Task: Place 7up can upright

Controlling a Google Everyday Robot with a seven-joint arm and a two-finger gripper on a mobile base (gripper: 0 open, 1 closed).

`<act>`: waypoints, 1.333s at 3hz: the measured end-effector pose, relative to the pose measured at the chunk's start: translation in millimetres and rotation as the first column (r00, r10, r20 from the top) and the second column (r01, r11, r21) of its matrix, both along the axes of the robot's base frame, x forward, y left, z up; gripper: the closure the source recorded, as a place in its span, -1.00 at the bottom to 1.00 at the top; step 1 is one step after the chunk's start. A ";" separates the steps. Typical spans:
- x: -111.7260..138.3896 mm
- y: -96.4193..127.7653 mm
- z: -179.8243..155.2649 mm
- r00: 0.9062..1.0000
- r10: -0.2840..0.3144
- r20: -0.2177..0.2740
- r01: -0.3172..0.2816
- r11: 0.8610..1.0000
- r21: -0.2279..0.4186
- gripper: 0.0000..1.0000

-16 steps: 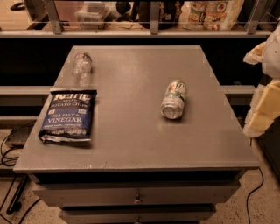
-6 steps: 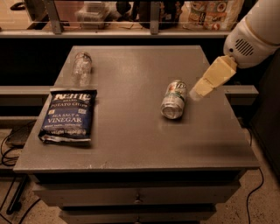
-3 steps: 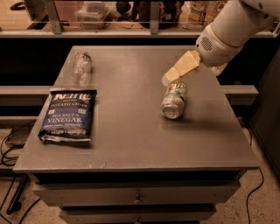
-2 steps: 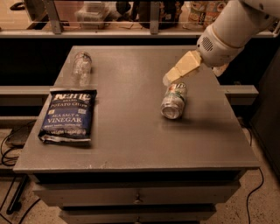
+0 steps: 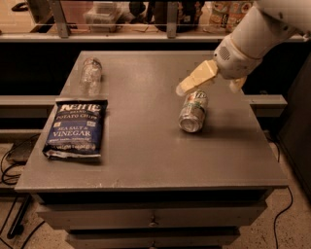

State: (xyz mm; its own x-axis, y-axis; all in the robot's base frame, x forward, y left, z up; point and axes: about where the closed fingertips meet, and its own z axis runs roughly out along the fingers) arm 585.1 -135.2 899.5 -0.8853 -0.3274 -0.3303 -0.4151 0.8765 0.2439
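The 7up can (image 5: 193, 111) lies on its side on the grey table (image 5: 146, 155), right of centre, with its shiny end facing the front. My gripper (image 5: 209, 87) hangs just above the can's far end, coming in from the upper right on a white arm. Its cream fingers (image 5: 197, 78) are spread apart and hold nothing; one reaches left over the can's far end, and the tip of the other shows to the right. I cannot tell whether they touch the can.
A blue salt and vinegar chip bag (image 5: 75, 129) lies flat at the table's front left. A clear crinkled plastic bottle (image 5: 90, 75) lies at the back left. A shelf with cluttered items (image 5: 146, 14) runs behind the table. Cables (image 5: 12, 160) trail on the floor at left.
My gripper has swung in from the table's right edge, leftward and down, to sit over the can's far end. It is still edging down and left. The can has not moved.
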 end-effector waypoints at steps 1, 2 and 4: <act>13.6 10.3 -23.4 0.995 -0.048 -0.087 0.054 0.996 0.067 -1.00; 22.0 16.2 -41.0 0.986 -0.076 -0.148 0.089 0.993 0.083 -1.00; 30.1 24.6 -57.6 0.976 -0.105 -0.191 0.116 0.992 0.048 -0.24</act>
